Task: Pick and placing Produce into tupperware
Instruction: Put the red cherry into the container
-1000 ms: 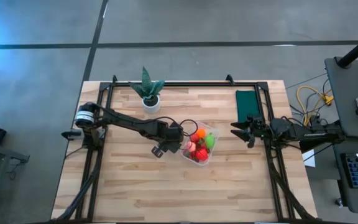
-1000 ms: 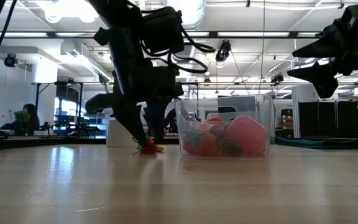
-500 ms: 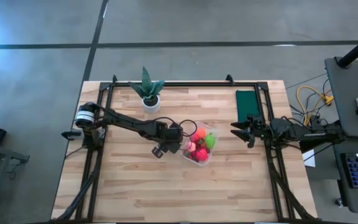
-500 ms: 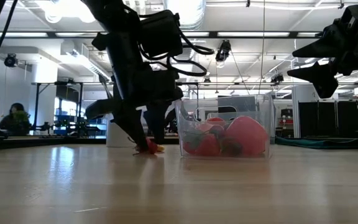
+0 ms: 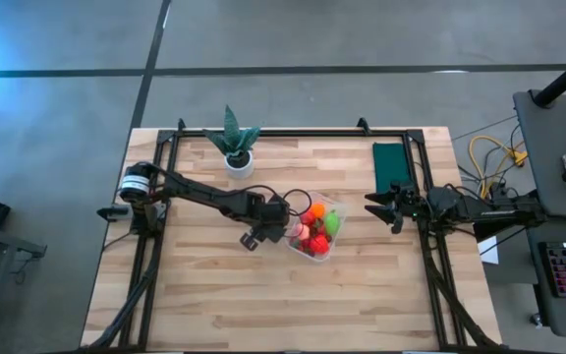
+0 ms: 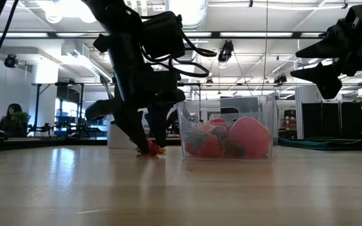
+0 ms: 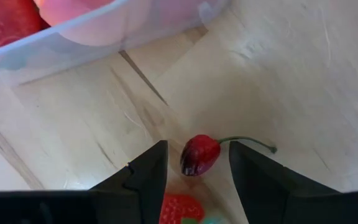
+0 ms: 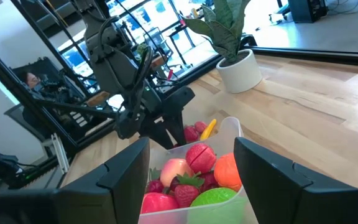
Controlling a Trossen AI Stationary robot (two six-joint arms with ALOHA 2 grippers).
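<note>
Produce (image 5: pixel 314 230) is seen piled inside the tupperware (image 5: pixel 333 239), which stands near the middle of the table (image 5: pixel 214 295), tilted on the diagonal in the high view. Red, orange, pink and green pieces are made out through its clear wall (image 6: pixel 264 125) in the low view and from above in the right wrist view (image 8: pixel 194 177). A few pieces are left on the wood just beside the tub, on the side toward the left arm: a dark red cherry (image 7: pixel 199 154) with a thin green stem, and a strawberry (image 7: pixel 179 210) partly hidden by the fingers.

The left gripper (image 7: pixel 196 163) is held low over the table just beside the tub, its fingers (image 7: pixel 145 177) spread apart with the cherry lying between the tips; whether the tips touch the cherry cannot be told. In the low view, the same gripper (image 6: pixel 144 143) is seen reaching down to the small red and orange pieces (image 6: pixel 153 149) on the tabletop.

The right gripper (image 5: pixel 379 207) is held raised above the table's right part, well apart from the tub, with its fingers (image 8: pixel 126 174) parted and nothing between them.

A potted plant (image 5: pixel 235 144) is placed near the far edge, and a dark green cloth (image 5: pixel 391 162) lies at the far right.
</note>
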